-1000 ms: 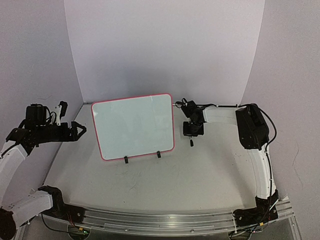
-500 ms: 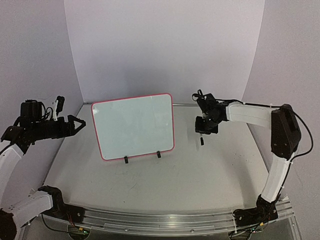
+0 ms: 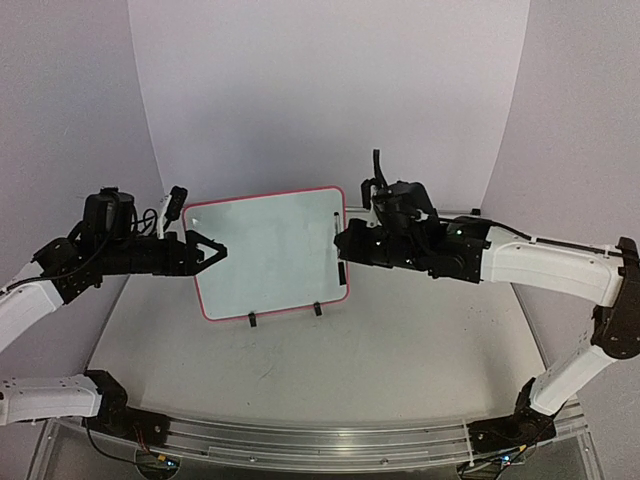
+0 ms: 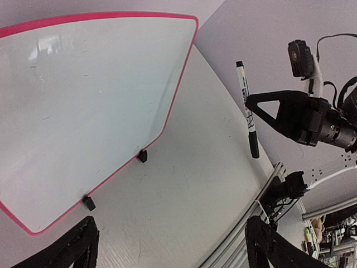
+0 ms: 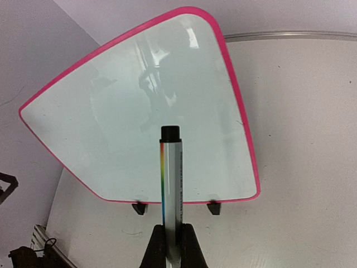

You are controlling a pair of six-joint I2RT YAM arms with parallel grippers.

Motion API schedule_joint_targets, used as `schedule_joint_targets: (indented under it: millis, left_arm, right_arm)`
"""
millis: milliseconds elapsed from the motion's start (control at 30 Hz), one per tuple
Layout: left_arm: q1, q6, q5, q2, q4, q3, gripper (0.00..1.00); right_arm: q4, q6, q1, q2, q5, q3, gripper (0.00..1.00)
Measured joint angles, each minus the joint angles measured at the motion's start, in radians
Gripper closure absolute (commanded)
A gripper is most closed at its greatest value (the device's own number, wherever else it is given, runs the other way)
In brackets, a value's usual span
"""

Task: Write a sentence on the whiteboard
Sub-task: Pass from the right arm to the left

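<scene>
Up top: the whiteboard [image 3: 270,250] upright on its black feet [image 3: 252,320], mid-way across the table [image 3: 400,350]. At its left edge, the left gripper [image 3: 220,253], fingers spread wide, empty. At its right edge, the right gripper [image 3: 340,243], pinching a marker [image 3: 336,265] upright.

Left wrist: board at left, marker off to its right, apart from the rim.

Right wrist: fingers clamped on the barrel, black end toward the board's face.

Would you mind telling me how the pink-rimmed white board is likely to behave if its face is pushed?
The pink-rimmed white board stands on only two small black feet, so a firm push would probably slide or tip it. It looks thin and flat, so likely rigid but light. Its glossy, reflective face may be slippery.
</scene>
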Motion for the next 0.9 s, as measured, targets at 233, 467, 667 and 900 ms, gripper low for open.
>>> schedule_joint_targets:
  millis: [233,467,667,900]
  left_arm:
    - [-0.302,-0.043,-0.141,0.180,0.219,0.036,0.09]
    - [-0.408,-0.085,-0.207,0.292,0.392,0.047,0.32]
    - [-0.411,-0.130,-0.211,0.369,0.474,0.058,0.34]
    - [-0.423,-0.138,-0.194,0.419,0.515,0.094,0.46]
  right_arm:
    - [0.177,0.086,0.070,0.021,0.095,0.000,1.00]
    - [0.260,0.158,0.098,0.041,0.171,0.000,1.00]
    - [0.298,0.181,0.114,0.041,0.200,0.000,1.00]
    - [0.319,0.194,0.117,0.049,0.205,0.000,1.00]
